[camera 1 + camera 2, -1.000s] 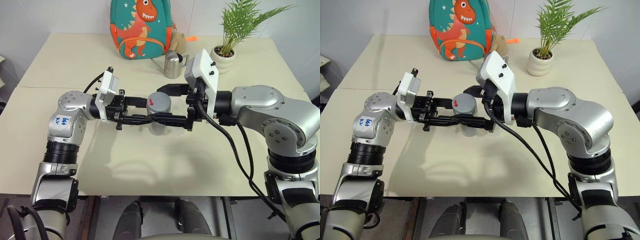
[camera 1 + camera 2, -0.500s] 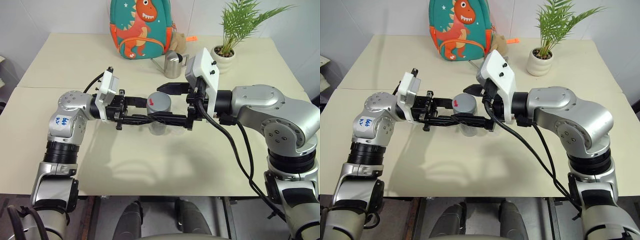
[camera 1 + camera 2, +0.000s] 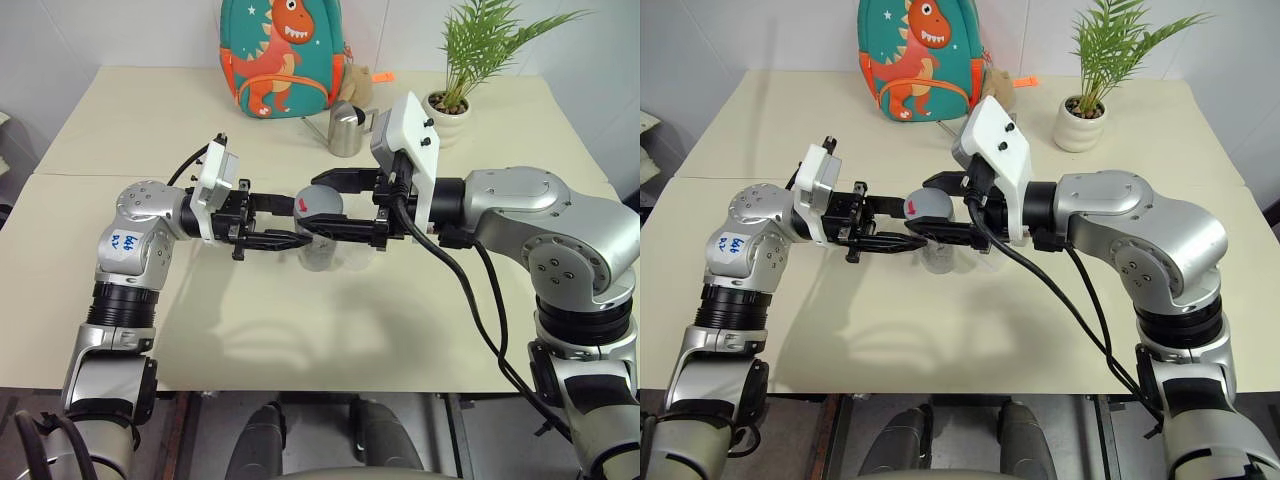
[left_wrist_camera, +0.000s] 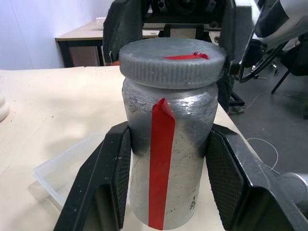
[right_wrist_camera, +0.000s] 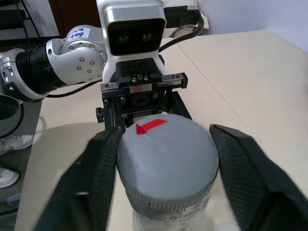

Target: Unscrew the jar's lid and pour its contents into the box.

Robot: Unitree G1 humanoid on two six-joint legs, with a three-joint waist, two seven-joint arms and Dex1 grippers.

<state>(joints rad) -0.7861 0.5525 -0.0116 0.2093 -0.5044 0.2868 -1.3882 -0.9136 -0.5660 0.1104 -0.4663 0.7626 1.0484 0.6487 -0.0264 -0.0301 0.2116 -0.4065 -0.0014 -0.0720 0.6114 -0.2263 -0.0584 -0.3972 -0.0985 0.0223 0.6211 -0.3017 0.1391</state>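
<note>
Beige tabletop (image 3: 300,330), two panels joined by a seam, white wall behind. At far edge, left to right: dinosaur backpack (image 3: 283,58), steel pitcher (image 3: 346,129), potted plant (image 3: 455,95).

Left gripper (image 3: 290,237) reaching level from the left, fingers (image 4: 113,178) pinching the jar (image 4: 168,159) at mid-body, one pad on each side, contact on both. Jar upright, raised clear of the tabletop, near the tabletop's middle; silver-grey body, red strip running down its side.

Lid (image 5: 166,159) seated on the jar, grey, ribbed rim, red mark on top. Not yet removed.

Right gripper (image 3: 335,205) reaching from the right at lid height, fingers (image 5: 98,168) closed in against the lid's rim, one on each side.

Box (image 4: 67,166), clear plastic, lying on the tabletop below and just to the right of the jar, partly hidden by it in the head views. Interior not readable.

Contents not discernible through the jar wall.
</note>
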